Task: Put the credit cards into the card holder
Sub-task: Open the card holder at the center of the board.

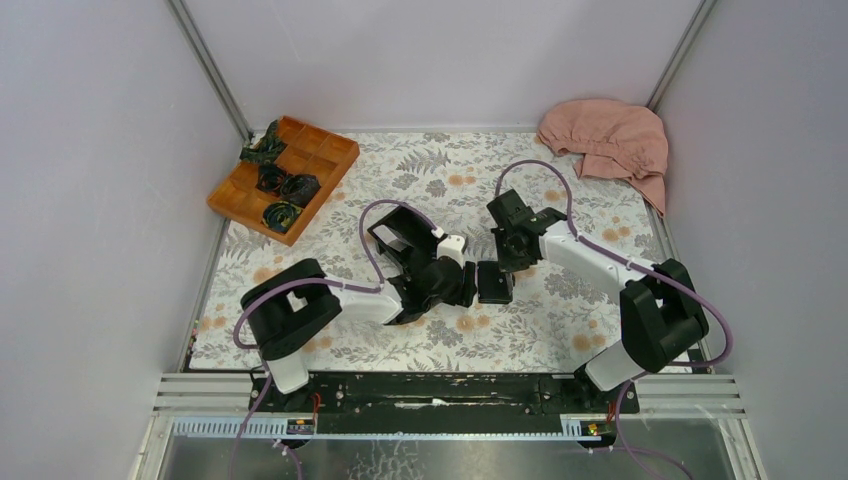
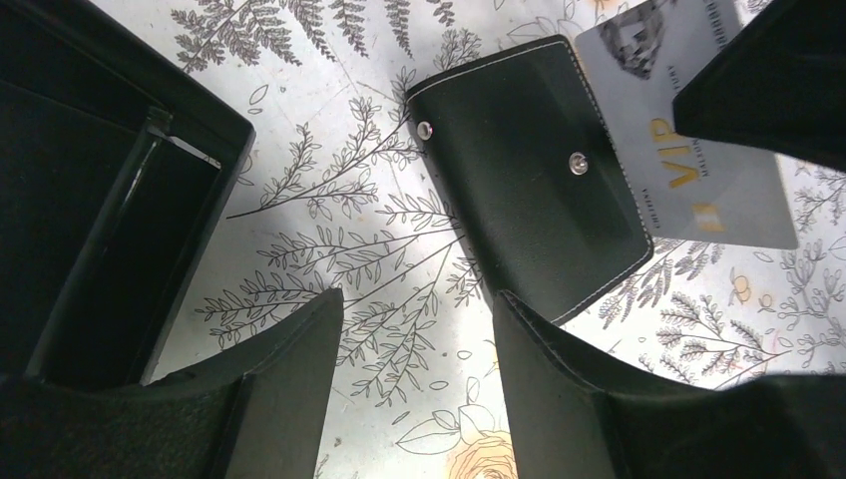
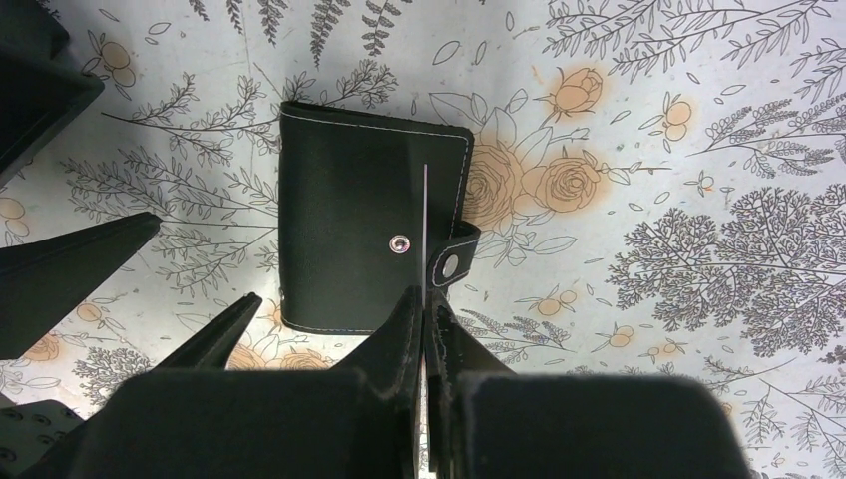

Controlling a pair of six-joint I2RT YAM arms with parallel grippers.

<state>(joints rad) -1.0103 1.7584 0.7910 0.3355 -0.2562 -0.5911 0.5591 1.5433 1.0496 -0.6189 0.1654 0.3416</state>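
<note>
From above, the card holder [image 1: 495, 282] lay folded shut on the floral tabletop [image 1: 560, 330], with the left jaws just beside its left edge and the right jaws over its far side; from this height I could not tell whether either pair was open. The two arms crowded close there, so a careless move by either risked a knock. A black box [image 1: 400, 235] sat by the left arm [image 1: 350, 300]; an orange tray [image 1: 300, 170] and a pink cloth [image 1: 610, 140] lay well apart, at the far corners.

In the left wrist view the left jaws stood open and empty over bare tabletop, near a corner of the card holder [image 2: 529, 180]. Beyond it a grey credit card [image 2: 688, 150] was pinched at the upper right by the right jaws. It bore "VIP" in gold, a diamond-like emblem and lines of small print too fine to read. The holder showed two snaps but no brand.

In the right wrist view the right jaws were closed on the credit card [image 3: 424, 220], seen edge-on as a thin upright line over the card holder [image 3: 349, 249]; whether it touched the cover could not be told. No pocket showed, so, as I judged it, pressing down would only bend the card or twist it out of the grip. The flat holder might also skid when the left jaws tried to open it.
</note>
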